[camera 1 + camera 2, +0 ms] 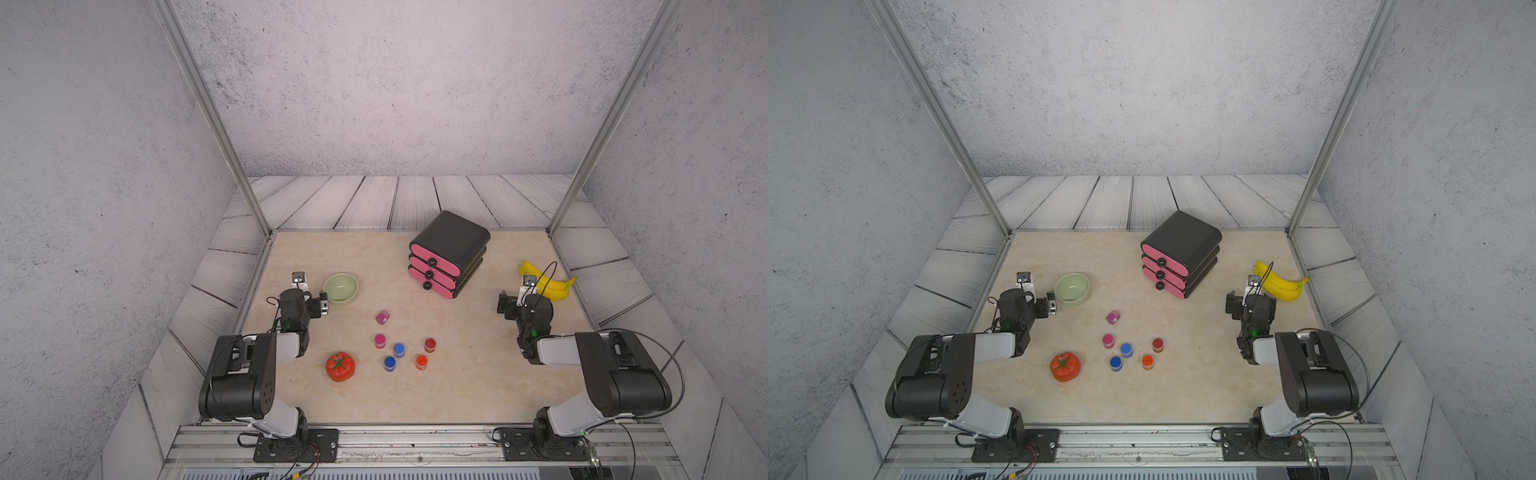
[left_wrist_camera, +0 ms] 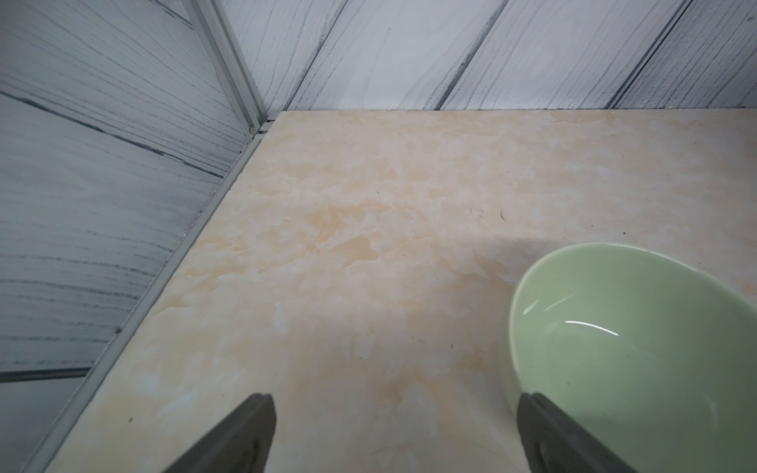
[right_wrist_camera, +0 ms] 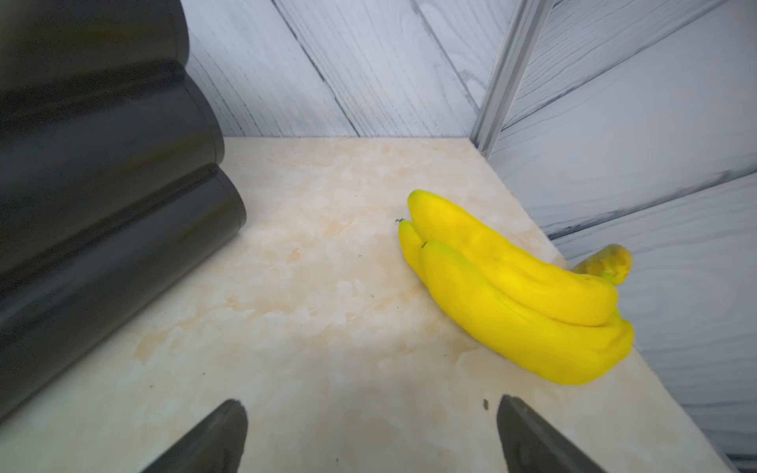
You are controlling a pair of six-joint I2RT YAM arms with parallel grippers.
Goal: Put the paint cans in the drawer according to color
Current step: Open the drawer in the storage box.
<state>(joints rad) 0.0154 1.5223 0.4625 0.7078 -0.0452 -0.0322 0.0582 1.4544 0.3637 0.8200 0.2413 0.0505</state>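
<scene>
The paint cans stand in a loose cluster mid-table in both top views: two magenta ones, one tipped on its side (image 1: 382,318) and one upright (image 1: 380,340), two blue (image 1: 399,350) (image 1: 390,363), and two red (image 1: 430,345) (image 1: 421,362). The drawer (image 1: 449,253) (image 1: 1179,253) is a black cabinet behind them, its three pink fronts pushed in. Its black side (image 3: 102,184) shows in the right wrist view. My left gripper (image 1: 311,293) (image 2: 395,409) is open and empty at the left. My right gripper (image 1: 515,297) (image 3: 370,409) is open and empty at the right.
A pale green bowl (image 1: 340,287) (image 2: 635,360) sits right beside my left gripper's finger. A red tomato (image 1: 340,366) lies left of the cans. Yellow bananas (image 1: 546,282) (image 3: 512,295) lie by the right wall. Metal frame posts rise at the back corners.
</scene>
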